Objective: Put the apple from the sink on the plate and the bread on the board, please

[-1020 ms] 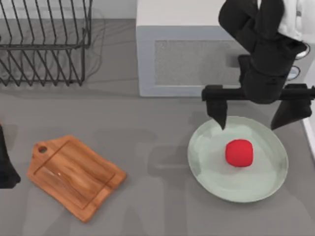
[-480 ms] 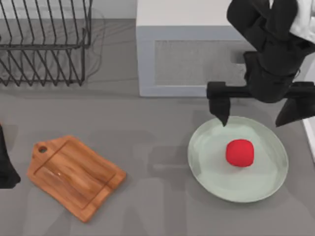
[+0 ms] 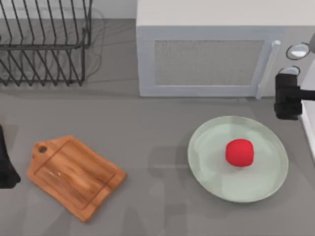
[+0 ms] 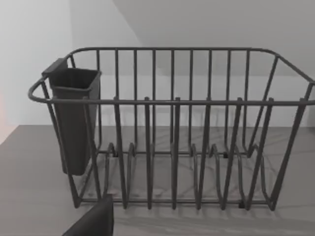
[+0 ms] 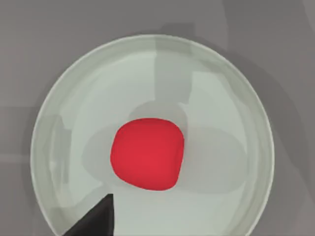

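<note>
Apple [image 3: 239,152] sits free mid plate [image 3: 206,169] near desk's right edge, right gripper [image 3: 287,97] at that edge w/ finger state unreadable – apple step looks done; next: find bread, unseen, for board [image 3: 74,176] front-left – left arm parked at left edge.

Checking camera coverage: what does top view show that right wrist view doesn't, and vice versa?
Top view alone has the board, bare of bread, the wire dish rack, the microwave, the left arm parked at the table's left edge, and part of the right arm at its right edge. Right wrist view adds a dark fingertip. Both share the apple resting on the plate.
</note>
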{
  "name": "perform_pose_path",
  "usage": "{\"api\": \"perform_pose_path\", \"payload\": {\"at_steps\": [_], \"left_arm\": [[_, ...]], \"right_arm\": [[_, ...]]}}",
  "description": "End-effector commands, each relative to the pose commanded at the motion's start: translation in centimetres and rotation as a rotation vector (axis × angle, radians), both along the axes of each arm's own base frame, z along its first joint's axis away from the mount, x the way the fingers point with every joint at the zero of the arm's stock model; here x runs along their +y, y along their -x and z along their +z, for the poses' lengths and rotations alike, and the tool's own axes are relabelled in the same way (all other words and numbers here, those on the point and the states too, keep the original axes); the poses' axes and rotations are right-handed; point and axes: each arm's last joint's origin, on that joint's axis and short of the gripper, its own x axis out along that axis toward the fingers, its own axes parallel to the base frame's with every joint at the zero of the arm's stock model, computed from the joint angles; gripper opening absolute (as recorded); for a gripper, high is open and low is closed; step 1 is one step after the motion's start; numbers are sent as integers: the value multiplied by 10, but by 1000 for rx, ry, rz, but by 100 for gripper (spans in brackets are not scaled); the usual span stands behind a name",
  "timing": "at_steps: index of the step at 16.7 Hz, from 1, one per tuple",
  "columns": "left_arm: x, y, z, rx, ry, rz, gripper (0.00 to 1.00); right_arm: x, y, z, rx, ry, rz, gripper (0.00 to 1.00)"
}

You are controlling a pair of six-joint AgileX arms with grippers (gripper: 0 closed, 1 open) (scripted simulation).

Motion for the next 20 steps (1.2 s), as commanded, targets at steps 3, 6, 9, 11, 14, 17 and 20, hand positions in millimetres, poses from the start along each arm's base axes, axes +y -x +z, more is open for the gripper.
{"api": "perform_pose_path", "payload": {"at_steps": [3,6,9,11,14,17,20], "left_arm": [[0,0,0,0,0,0,100],[0,0,0,0,0,0,100],[0,0,0,0,0,0,100],[0,0,0,0,0,0,100],[0,0,0,0,0,0,100],[0,0,0,0,0,0,100],[0,0,0,0,0,0,100]], "right_arm": [[-36,53,-3,-288,-36,-17,100],[-61,98,-29,-577,-27,-44,100],[-74,121,-68,-806,23,-76,100],[-79,126,-91,-923,65,-96,100],[-85,128,-111,-1041,119,-119,100],[-86,129,-116,-1071,135,-126,100],[-86,129,-116,-1071,135,-126,100]]}}
